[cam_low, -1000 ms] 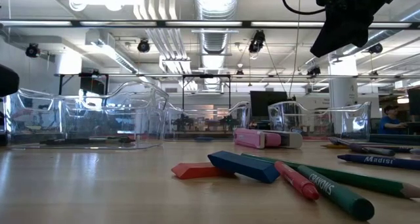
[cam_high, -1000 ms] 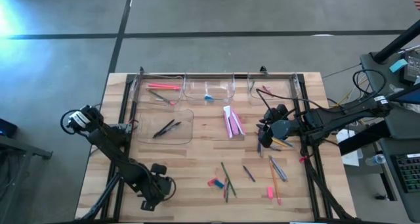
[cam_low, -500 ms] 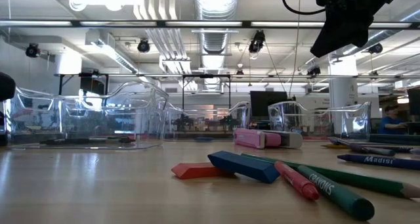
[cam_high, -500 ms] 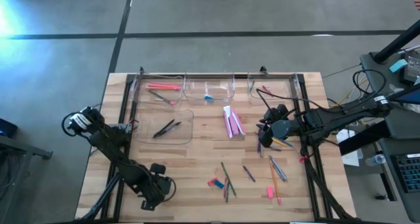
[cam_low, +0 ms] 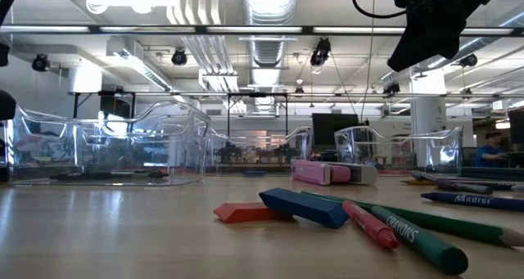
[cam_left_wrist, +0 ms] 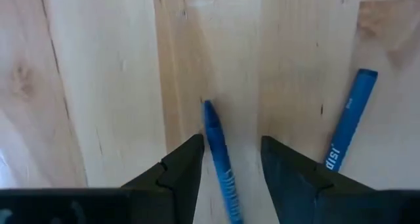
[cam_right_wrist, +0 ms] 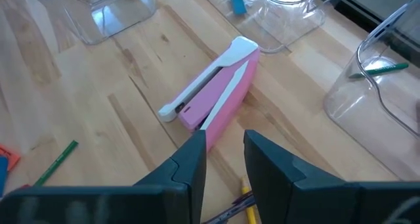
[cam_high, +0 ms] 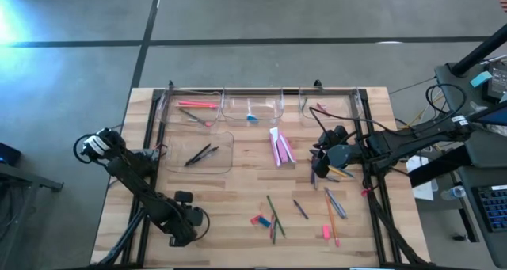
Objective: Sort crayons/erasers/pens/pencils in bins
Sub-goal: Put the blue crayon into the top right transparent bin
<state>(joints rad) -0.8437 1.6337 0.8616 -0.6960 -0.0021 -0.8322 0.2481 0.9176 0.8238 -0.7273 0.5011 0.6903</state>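
My left gripper (cam_high: 181, 225) hangs open over the table's near left part. In the left wrist view its fingers (cam_left_wrist: 231, 144) stand on either side of a blue crayon (cam_left_wrist: 215, 135) lying on the wood, apart from it. A second blue crayon (cam_left_wrist: 348, 129) lies beside it. My right gripper (cam_high: 317, 161) is open and empty above the table's right middle. It is near a pink and white stapler (cam_right_wrist: 213, 92). A red eraser (cam_low: 246, 212) and a blue eraser (cam_low: 303, 207) lie near the front. Four clear bins stand at the back, one of them (cam_high: 253, 105) in the middle of the far row.
Loose crayons, pens and pencils (cam_high: 333, 203) lie scattered over the near right part. The wider bin (cam_high: 202, 151) holds dark pens, the far left bin (cam_high: 198, 108) a pink stick, the middle bin a blue eraser (cam_high: 252, 117). A dark frame rail (cam_high: 150, 143) runs along the sides.
My left gripper has shifted a little toward the table's left edge, staying low over the near part of the table. My right gripper has kept still.
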